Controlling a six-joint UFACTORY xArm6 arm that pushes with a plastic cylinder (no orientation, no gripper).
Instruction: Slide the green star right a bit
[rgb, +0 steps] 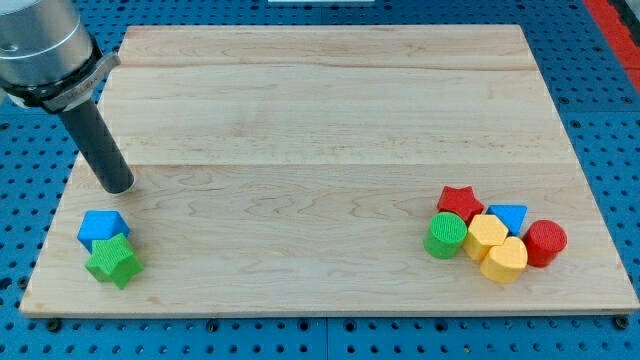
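Observation:
The green star (113, 261) lies near the board's lower left corner, touching a blue block (103, 227) just above it. My tip (118, 186) rests on the board above and slightly right of the blue block, a short gap away from it, and apart from the green star.
A cluster sits at the lower right: red star (460, 202), blue triangle (509, 217), green cylinder (446, 235), yellow hexagon (486, 236), yellow block (504, 261), red cylinder (546, 243). The wooden board (330, 120) ends close to the star's left and bottom.

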